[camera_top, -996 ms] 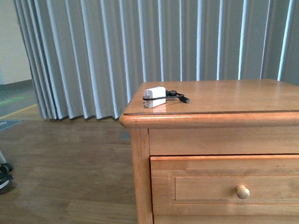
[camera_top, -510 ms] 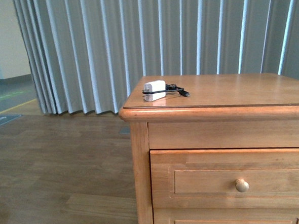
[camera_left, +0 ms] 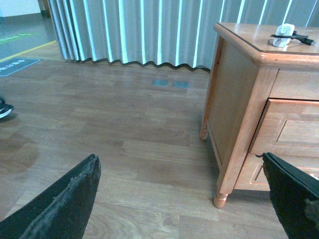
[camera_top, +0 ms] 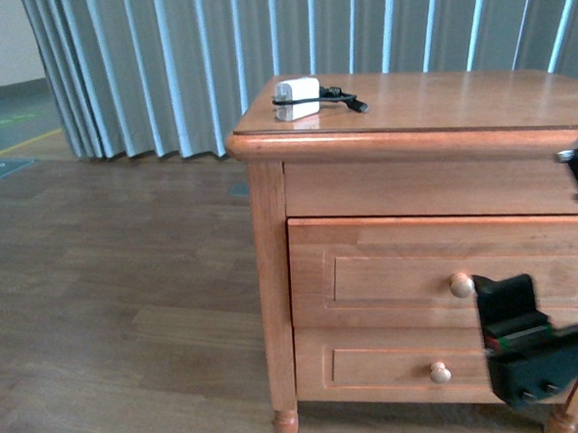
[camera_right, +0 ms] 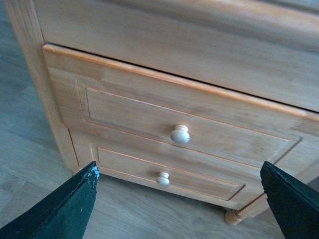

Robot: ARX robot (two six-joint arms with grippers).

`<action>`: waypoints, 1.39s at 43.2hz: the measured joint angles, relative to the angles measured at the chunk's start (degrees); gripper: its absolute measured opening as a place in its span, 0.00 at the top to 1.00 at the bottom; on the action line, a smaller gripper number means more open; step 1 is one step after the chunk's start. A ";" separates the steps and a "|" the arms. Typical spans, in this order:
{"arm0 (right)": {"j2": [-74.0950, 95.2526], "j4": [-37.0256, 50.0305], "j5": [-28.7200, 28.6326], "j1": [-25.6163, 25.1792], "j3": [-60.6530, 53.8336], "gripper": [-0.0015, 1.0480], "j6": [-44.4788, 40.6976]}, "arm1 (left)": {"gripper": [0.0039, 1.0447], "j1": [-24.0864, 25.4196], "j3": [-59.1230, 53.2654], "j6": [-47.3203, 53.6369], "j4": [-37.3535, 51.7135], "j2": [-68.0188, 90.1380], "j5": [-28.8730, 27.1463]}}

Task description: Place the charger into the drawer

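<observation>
Your right fingers (camera_right: 70, 204) gape wide, empty, facing the knob (camera_right: 180, 134) of the shut drawer (camera_right: 134, 109); your left fingers (camera_left: 65, 199) spread empty above the floor (camera_left: 124, 124). The charger (camera_top: 296, 86) lies on the tabletop (camera_top: 458, 98).

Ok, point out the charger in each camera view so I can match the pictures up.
Front view: the charger lies on the cabinet top, near its left front corner, in the upper middle of the picture.
Left wrist view: the charger lies on the same cabinet top, close to the corner.
Right wrist view: not in it.
Shared landmark: the drawer, the upper of the two, shows in all three views.
</observation>
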 joint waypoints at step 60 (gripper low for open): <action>40.02 5.68 2.05 -6.47 29.64 0.14 -0.17 | 0.06 0.00 0.00 0.00 0.00 0.00 0.00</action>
